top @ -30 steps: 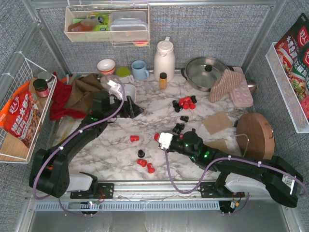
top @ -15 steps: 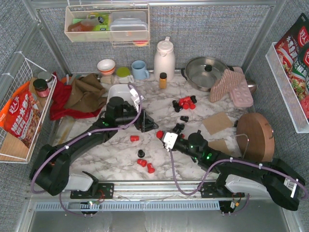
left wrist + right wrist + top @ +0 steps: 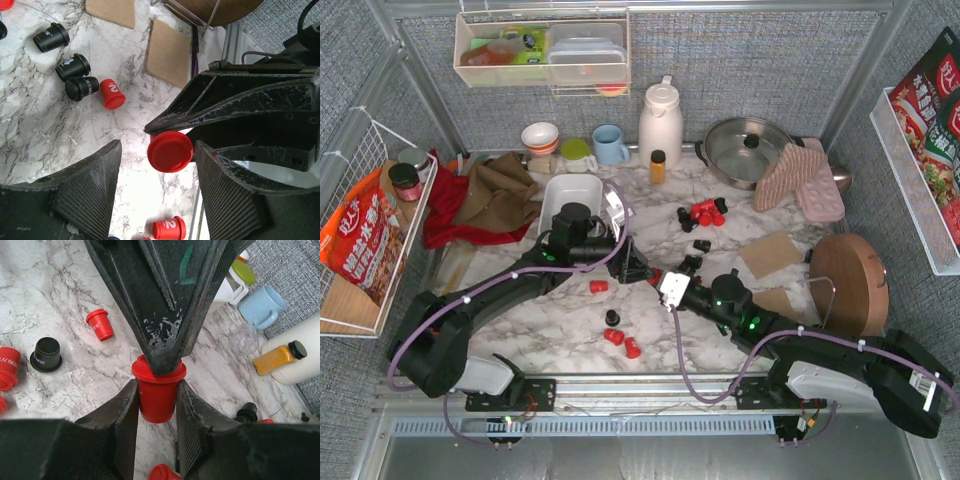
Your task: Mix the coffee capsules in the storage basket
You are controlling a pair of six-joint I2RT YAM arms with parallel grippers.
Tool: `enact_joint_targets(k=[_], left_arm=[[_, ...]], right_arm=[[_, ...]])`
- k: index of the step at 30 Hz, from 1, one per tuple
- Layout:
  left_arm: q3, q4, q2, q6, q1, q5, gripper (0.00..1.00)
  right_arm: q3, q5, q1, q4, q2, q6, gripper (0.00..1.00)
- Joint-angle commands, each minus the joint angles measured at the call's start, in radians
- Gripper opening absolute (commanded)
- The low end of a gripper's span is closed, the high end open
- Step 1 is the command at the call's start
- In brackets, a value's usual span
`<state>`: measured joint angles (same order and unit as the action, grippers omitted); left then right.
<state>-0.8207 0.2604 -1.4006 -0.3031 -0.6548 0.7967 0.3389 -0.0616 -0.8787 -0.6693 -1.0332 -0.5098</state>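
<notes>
Centre of table (image 3: 560, 325): the right gripper (image 3: 156, 390) is clamped on one red capsule (image 3: 157, 402), wide end towards the left gripper. The left gripper (image 3: 159, 150) stands wide open, its fingers (image 3: 87, 190) either side of that same capsule and holding nothing themselves. The storage basket (image 3: 570, 192) sits on the table just to the far left of both grippers. The other coffee capsules (image 3: 704, 212), red and black, lie scattered on the table outside it.

I read glossy red tapered plastic capsules (image 3: 632, 349) and black ones (image 3: 612, 318) over my white desk (image 3: 550, 335) with grey marble veining; shallow rectangular white basket (image 3: 570, 190); right tool (image 3: 156, 390) black, its pinched capsule (image 3: 156, 397) red.
</notes>
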Motion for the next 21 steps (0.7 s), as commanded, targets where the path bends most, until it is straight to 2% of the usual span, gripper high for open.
enact_joint_targets(k=[1,12,17,19,21], left_arm=[[-0.003,0.025,-0.002,0.001,-0.005,0.033,0.7],[-0.034,-0.058,-0.043,0.042,-0.035,0.016,0.69],[-0.047,-0.085,-0.051,0.06,-0.039,-0.036,0.59],[-0.048,-0.087,-0.046,0.068,-0.039,-0.066,0.54],[-0.044,-0.079,-0.039,0.073,-0.039,-0.092,0.47]], right_arm=[[0.01,-0.003,0.001,-0.032,-0.011,-0.004,0.14],[0.013,-0.007,0.001,-0.037,-0.003,0.001,0.14],[0.013,-0.015,0.002,-0.03,-0.001,0.005,0.15],[0.015,-0.016,0.003,-0.029,-0.006,0.008,0.19],[0.017,-0.015,0.002,-0.028,-0.014,0.014,0.29]])
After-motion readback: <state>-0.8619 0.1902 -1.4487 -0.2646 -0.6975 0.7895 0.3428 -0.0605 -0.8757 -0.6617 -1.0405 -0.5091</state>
